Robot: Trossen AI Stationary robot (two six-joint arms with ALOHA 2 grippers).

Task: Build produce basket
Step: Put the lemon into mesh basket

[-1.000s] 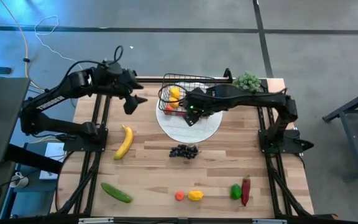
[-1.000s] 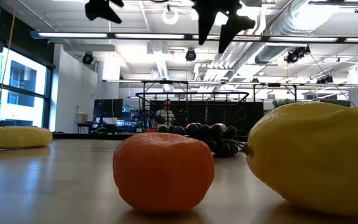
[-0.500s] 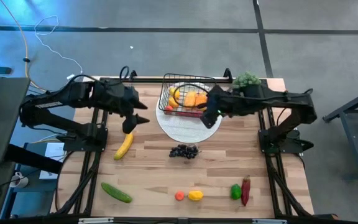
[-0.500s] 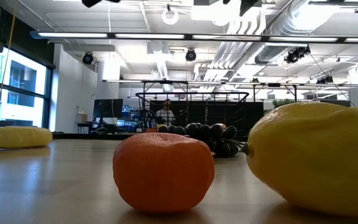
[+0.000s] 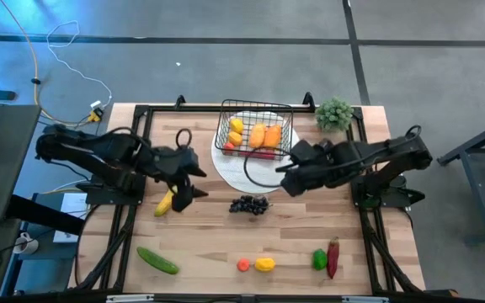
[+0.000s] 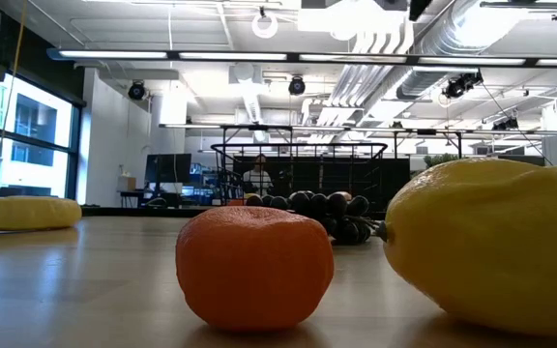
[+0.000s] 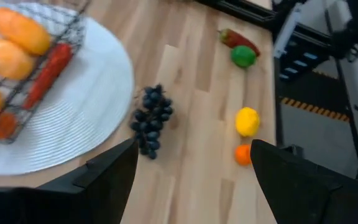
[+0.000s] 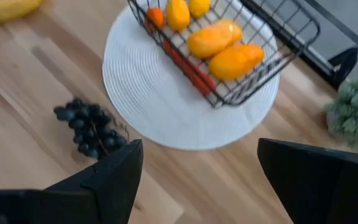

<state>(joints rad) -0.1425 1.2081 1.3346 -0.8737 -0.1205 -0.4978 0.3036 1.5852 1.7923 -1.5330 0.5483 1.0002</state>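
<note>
The black wire-mesh basket (image 5: 255, 135) sits upright at the back of the bench, on a round white plate (image 5: 242, 172). It holds two orange mangoes (image 8: 225, 53) side by side, small yellow lemons (image 8: 178, 14), a small orange fruit and a long red chili (image 8: 188, 68) along its floor. A dark purple bunch of grapes (image 5: 249, 204) lies on the wood just in front of the plate. The yellow banana (image 5: 167, 202) lies to the left. Along the front edge rest a green cucumber (image 5: 157, 260), an orange (image 5: 243, 264) beside a lemon (image 5: 264, 264), and a green pepper (image 5: 319, 259) beside a red chili pepper (image 5: 333, 257).
</note>
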